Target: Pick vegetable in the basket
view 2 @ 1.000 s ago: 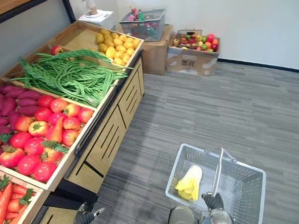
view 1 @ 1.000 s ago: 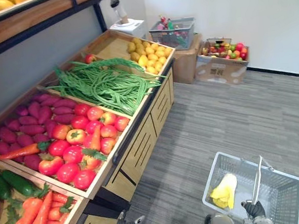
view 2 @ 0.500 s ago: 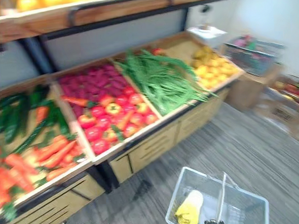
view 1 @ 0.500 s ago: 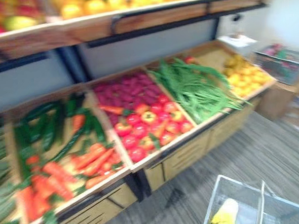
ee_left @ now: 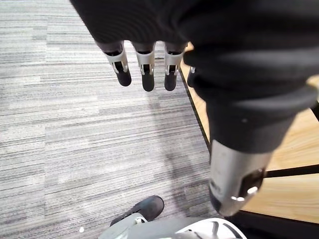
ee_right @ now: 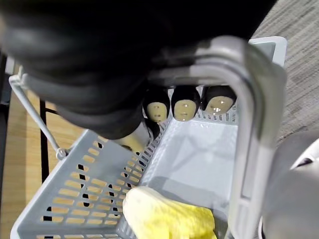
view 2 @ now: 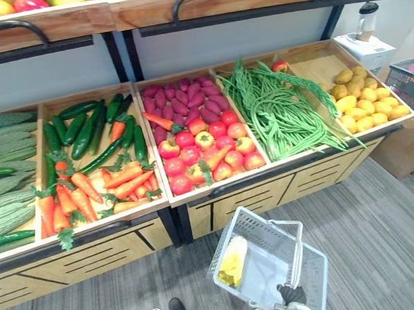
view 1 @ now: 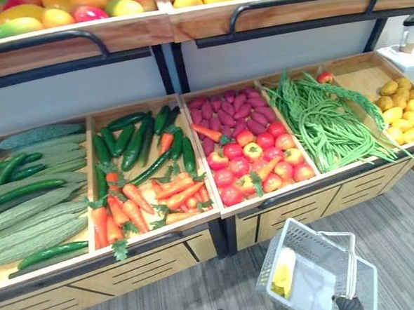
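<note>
Now a vegetable is to be chosen from the counter (view 1: pixel 130 273) and brought to the basket (view 1: pixel 317 227).

The basket is carried below the right hand (ee_right: pixel 183 104), whose fingers are curled round the grey handle (ee_right: pixel 249 124). One yellow vegetable (view 1: pixel 283 273) is already lying in it. The left hand (ee_left: pixel 147 69) is hung over the floor beside the counter's foot, with its fingers loose and nothing held. The reach is best made with that free hand, up and forward to the bins ahead of it. The carrots (view 1: pixel 136 205) and tomatoes (view 1: pixel 253 166) are judged the easiest pick there, at the near edge. A single piece should be enclosed round its body, not its leafy top. The basket should be held level and close under the edge, so that the carry across is kept short.
</note>
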### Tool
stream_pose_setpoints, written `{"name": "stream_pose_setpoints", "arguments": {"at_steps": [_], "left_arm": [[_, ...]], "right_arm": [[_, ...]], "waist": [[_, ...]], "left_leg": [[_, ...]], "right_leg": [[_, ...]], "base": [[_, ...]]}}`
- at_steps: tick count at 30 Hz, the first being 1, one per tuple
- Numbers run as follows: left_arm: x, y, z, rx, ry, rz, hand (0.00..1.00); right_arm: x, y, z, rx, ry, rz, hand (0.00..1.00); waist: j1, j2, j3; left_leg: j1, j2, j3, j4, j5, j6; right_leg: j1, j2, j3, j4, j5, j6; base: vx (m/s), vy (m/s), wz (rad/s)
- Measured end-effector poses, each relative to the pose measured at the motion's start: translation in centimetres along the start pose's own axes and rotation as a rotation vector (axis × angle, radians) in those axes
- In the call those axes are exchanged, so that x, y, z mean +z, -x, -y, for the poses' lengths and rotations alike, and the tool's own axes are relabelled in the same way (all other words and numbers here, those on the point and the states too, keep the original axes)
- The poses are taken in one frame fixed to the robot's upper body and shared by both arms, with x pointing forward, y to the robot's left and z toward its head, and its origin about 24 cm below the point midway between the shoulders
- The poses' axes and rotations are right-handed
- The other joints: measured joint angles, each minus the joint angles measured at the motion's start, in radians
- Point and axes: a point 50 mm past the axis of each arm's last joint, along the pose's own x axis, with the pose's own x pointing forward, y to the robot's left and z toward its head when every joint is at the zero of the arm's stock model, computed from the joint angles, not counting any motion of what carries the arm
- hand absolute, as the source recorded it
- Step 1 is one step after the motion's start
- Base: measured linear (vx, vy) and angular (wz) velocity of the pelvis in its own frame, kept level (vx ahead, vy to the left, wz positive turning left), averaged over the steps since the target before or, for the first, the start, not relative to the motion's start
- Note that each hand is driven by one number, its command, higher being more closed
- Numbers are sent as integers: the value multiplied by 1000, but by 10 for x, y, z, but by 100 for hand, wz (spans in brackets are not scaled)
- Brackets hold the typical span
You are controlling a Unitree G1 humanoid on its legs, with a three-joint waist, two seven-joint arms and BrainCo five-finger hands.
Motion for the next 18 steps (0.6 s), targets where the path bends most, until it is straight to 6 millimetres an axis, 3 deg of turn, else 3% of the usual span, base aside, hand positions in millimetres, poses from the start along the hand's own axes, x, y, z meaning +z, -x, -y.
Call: {"name": "stream_pose_setpoints", "arguments": {"at_steps": [1,2,4,5,7,8,9,10,12,13,14,18], "left_arm": [[4,-2,-2,6,3,10,0],[6,-3,-5,12,3,15,0],[14,-6,-11,31,13,43,0],[17,-7,-15,41,18,54,0],[18,-8,-17,48,59,43,0],[19,-8,-17,49,66,38,0],[22,-9,-18,52,68,44,0],[25,-11,-22,63,72,52,0],[24,-12,-29,86,93,44,0],[19,-12,-30,98,112,20,0],[19,-12,-29,97,116,17,0],[6,-6,-11,70,134,-42,0]], "right_arm": [[6,-2,2,-7,2,20,100],[8,-2,2,-7,2,29,100],[13,-3,-2,3,-7,45,100],[10,-2,-2,-2,-8,33,100],[6,-1,-1,-11,-10,13,100],[3,-1,-1,-16,-15,-4,100],[1,0,-2,-18,-24,-19,100],[-8,2,-3,-21,-39,-60,100],[-17,4,-7,-16,-50,-105,100],[-27,6,-6,-22,-66,-157,100],[-28,7,-6,-26,-74,-162,100],[-38,9,10,-86,-101,-216,100]], "waist": [[1,6,7],[1,14,9],[1,-13,29],[0,-24,35],[0,-26,36],[1,-27,35],[0,-32,34],[1,-57,25],[1,-92,21],[9,-97,10],[11,-98,7],[6,-48,-10]], "left_leg": [[2,5,-17,0,-3,4],[2,5,-29,0,-4,6],[3,7,-67,1,-5,7],[4,11,-87,1,-5,6],[3,23,-94,1,-5,6],[-4,31,-103,3,-4,6],[-19,34,-120,13,-2,3],[-38,27,-134,24,4,-7],[-38,11,-147,20,11,-18],[-21,13,-150,1,23,-35],[-18,17,-149,1,24,-37],[-12,62,-149,1,42,-63]], "right_leg": [[-56,-14,65,92,80,-50],[-83,-19,101,135,72,-60],[-148,18,216,191,-50,36],[-158,59,259,143,-100,70],[-158,113,299,27,-134,97],[-146,166,345,-124,-138,106],[-138,195,378,-231,-135,110],[-130,216,417,-373,-106,136],[-92,223,418,-483,-20,131],[-44,239,408,-561,-48,124],[-38,245,408,-574,-50,121],[-15,298,393,-615,-63,100]], "base": [[95,118,42],[112,94,45],[91,42,58],[64,-5,59],[54,-49,47],[40,-83,44],[67,-157,56],[104,-208,50],[107,-236,32],[86,-187,9],[110,-205,-5],[98,-142,-1]]}}
